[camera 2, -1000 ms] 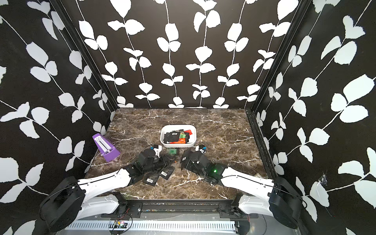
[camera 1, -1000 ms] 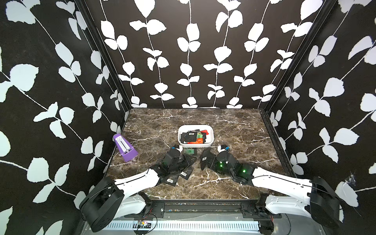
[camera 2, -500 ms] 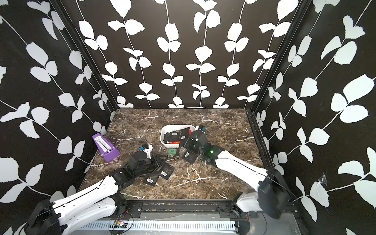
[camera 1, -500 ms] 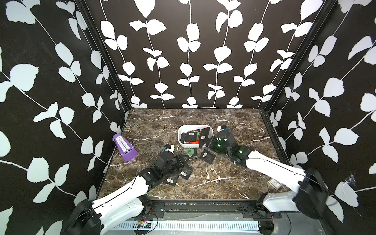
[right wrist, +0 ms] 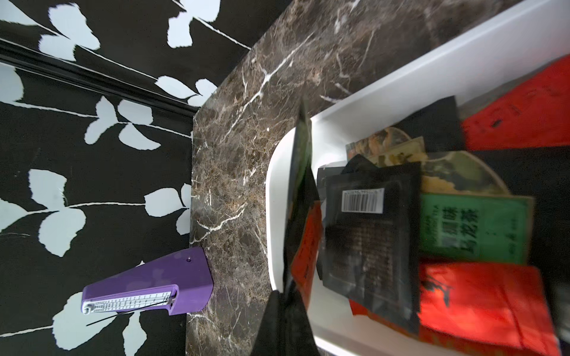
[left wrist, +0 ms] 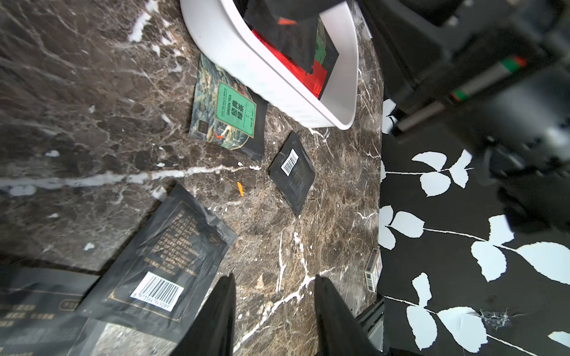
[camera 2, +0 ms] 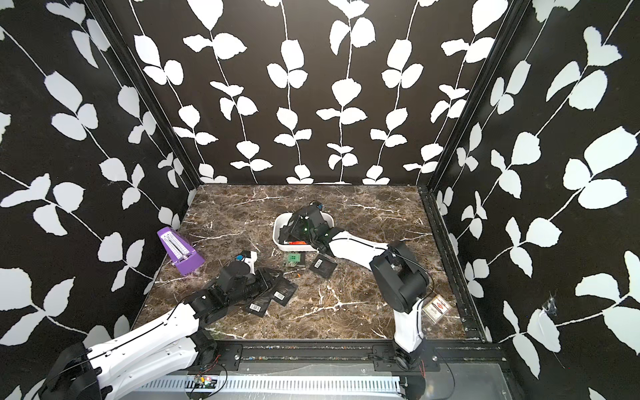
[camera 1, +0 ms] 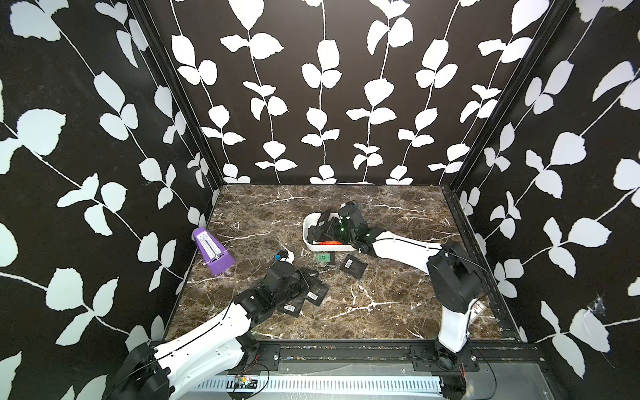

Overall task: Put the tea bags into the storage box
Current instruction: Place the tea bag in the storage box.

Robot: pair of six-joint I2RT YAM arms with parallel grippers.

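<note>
Tea bags [camera 1: 353,266] are split two ways: several piled in the storage box [camera 1: 306,232], a handful loose on the desk [camera 1: 381,311] in front of it. My right pincer [right wrist: 285,303] is clamped on one dark sachet [right wrist: 300,172], seen edge-on over one end of the box. My left pincer [left wrist: 274,308] hangs part-open and empty, just beside a black barcoded sachet [left wrist: 160,262]. I judge them light, thin, slick foil — floppy and lying flat — so best taken by a crimped edge or lifted corner, not the middle.
</note>
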